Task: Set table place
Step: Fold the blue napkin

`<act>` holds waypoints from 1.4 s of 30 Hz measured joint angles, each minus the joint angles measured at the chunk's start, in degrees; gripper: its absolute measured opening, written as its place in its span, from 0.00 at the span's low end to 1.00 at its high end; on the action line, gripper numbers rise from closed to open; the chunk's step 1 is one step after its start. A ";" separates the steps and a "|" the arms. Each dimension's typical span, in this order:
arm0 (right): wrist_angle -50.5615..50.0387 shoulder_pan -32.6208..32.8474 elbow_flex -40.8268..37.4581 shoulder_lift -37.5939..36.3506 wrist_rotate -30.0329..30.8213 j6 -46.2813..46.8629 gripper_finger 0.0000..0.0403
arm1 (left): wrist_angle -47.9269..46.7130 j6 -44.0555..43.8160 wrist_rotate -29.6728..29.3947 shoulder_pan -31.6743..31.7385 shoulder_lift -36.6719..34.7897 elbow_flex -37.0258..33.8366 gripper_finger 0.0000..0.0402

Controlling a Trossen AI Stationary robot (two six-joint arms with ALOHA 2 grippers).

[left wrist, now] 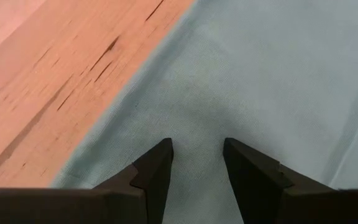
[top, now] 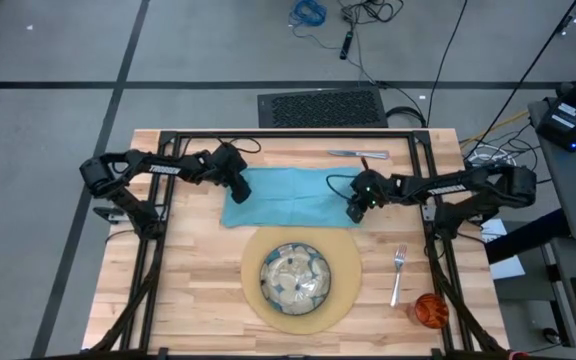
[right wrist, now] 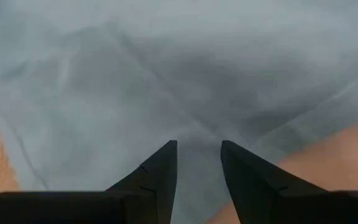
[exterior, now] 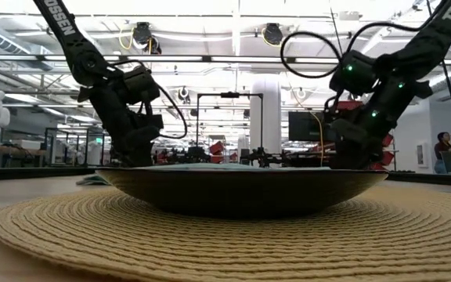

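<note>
Napkin: teal woven cloth point(top: 286, 196), a flat rectangle with soft creases, stretched between the two grippers on the table point(top: 188, 290).
Left gripper: point(left wrist: 196, 163) down at the napkin's left end, near its edge; dark wedge-shaped fingers point(left wrist: 157, 171) stand a little apart with cloth showing in the gap; whether they pinch it I cannot tell.
Right gripper: point(right wrist: 199, 163) down at the napkin's right end, close to a corner; fingers likewise slightly parted over the fabric, grip not clear.
Table: pale wooden planks with visible grain, black metal frame.
Placemat: round, tan, ribbed in coiled rings point(exterior: 210, 235), just in front of the napkin, between the grippers.
Plate: round, shallow, green-patterned glaze point(top: 295, 277), centred on the placemat.
Fork: silver metal point(top: 398, 274), in front of the right gripper, beside the placemat.
Cup: small, orange, translucent point(top: 430, 310), just past the fork's handle end.
Knife: silver point(top: 358, 154), behind the right gripper, beyond the napkin.
</note>
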 joint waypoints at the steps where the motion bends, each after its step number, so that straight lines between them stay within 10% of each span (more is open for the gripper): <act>1: 0.68 -1.08 0.00 0.12 0.17 -0.36 0.29 | 0.00 0.00 0.02 -0.02 0.00 0.02 0.34; 9: 0.59 -2.20 0.02 0.11 -10.41 1.88 0.29 | 0.30 1.06 -0.61 -0.04 0.00 0.02 0.34; 22: -2.26 3.75 4.02 -4.89 -4.65 1.38 0.29 | 5.09 -0.31 -1.69 -0.36 -1.39 -0.12 0.34; 42: -24.96 -25.38 16.65 -6.24 -14.60 -15.11 0.29 | -1.05 1.07 -1.55 -0.81 -3.98 1.81 0.34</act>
